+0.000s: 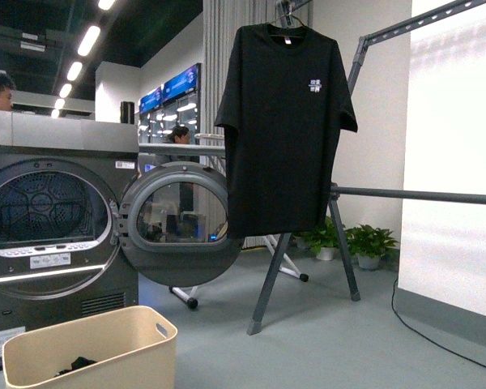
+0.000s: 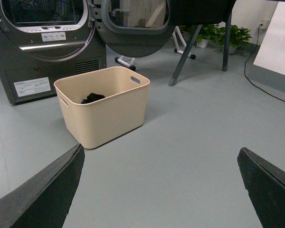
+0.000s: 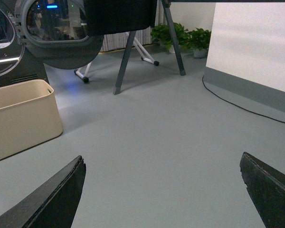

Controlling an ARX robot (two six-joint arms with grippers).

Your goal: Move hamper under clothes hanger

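Observation:
The beige hamper stands on the grey floor at the front left, in front of the dryer, with a dark garment inside. It also shows in the left wrist view and at the edge of the right wrist view. The dark grey clothes hanger stands to the right, with a black T-shirt hanging from it. Its slanted leg shows beyond the hamper. My left gripper is open and empty, a short way from the hamper. My right gripper is open and empty over bare floor.
The grey dryer stands at the left with its round door swung open. A white wall panel and a black cable are at the right. Potted plants stand at the back.

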